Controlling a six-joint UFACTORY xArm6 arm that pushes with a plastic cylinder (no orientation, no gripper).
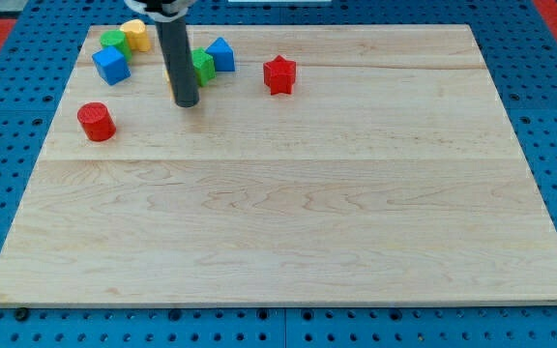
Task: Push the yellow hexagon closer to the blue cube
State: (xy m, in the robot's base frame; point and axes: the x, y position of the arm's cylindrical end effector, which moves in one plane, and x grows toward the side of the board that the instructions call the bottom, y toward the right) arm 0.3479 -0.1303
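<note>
A yellow heart (137,35) lies near the board's top left corner, touching a green block (114,42) on its left. The blue cube (110,65) sits just below that green block, a short way below and left of the yellow heart. My tip (186,101) rests on the board to the right of these blocks, right at the yellow hexagon, which is mostly hidden behind the rod. The rod (176,53) rises to the view's top and hides part of another green block (203,67).
A blue pointed block (221,54) sits right of the rod, against the second green block. A red star (279,74) lies further right. A red cylinder (96,122) stands below the blue cube near the wooden board's (288,222) left edge.
</note>
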